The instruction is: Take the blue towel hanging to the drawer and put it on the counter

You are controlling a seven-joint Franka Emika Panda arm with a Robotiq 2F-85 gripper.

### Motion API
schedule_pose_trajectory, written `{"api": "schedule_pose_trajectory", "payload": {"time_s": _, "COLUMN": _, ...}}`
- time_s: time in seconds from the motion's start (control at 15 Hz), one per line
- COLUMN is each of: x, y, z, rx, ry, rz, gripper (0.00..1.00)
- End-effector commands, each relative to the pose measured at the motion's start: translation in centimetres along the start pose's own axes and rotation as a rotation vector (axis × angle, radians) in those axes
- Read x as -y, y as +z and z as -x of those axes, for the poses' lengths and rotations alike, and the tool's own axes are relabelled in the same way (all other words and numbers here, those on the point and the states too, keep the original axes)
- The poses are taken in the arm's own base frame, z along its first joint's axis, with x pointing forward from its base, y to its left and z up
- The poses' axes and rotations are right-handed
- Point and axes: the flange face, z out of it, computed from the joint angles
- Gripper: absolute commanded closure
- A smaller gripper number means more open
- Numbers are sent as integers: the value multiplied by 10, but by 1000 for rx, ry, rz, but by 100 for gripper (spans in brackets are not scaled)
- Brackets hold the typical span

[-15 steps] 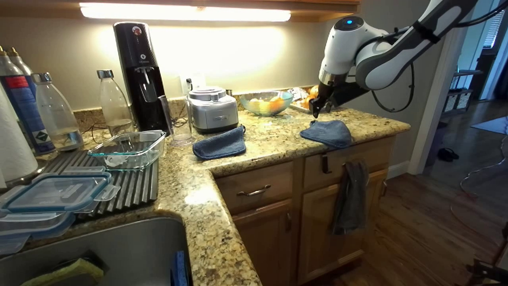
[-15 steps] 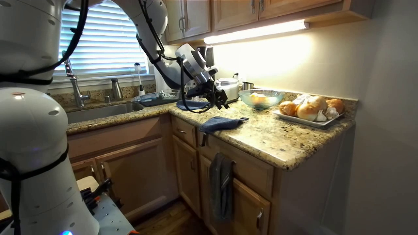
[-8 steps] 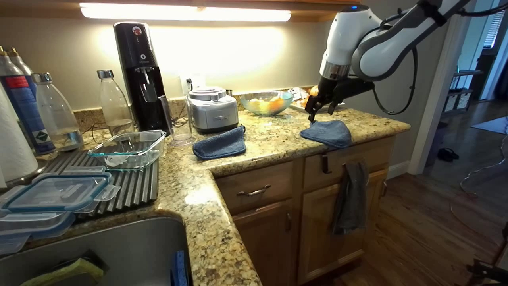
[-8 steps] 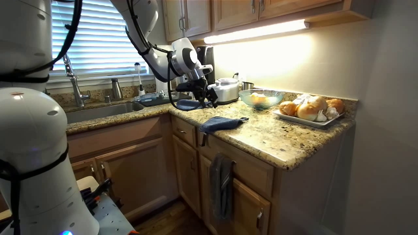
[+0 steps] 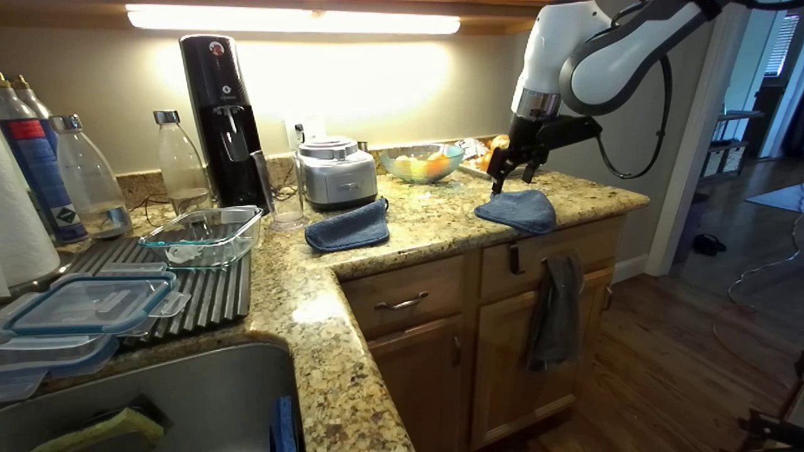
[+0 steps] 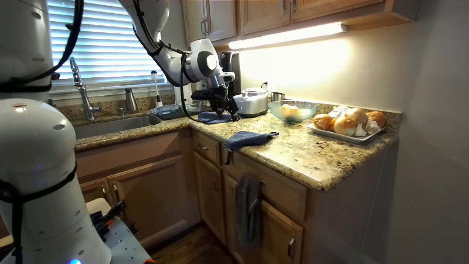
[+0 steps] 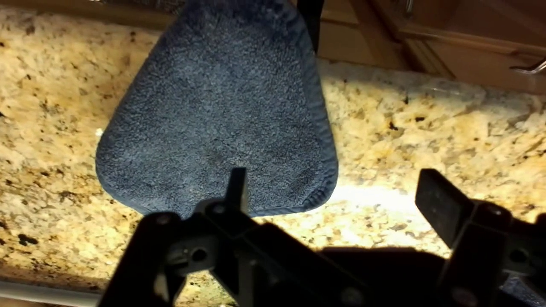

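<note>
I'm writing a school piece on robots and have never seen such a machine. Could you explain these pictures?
This is a jointed, white-and-black robot arm ending in a black, two-fingered gripper. Two pictures come from cameras outside the robot; the close-up comes from its wrist, looking past the fingers. On the glossy, speckled tan granite counter rest a limp, medium-blue cloth towel, reaching over the front edge, a second blue cloth and a round, greenish glass bowl. A long grey cloth towel hangs at the honey-brown wooden drawer front. The gripper is open and holds nothing.
</note>
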Motion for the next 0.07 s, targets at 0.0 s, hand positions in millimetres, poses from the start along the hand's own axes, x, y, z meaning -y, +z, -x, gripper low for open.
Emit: {"api": "schedule_pose_trajectory", "payload": {"time_s": 0.0, "x": 0, "y": 0, "z": 0, "rx": 2, "ry": -1, "rz": -1, "gripper": 0}}
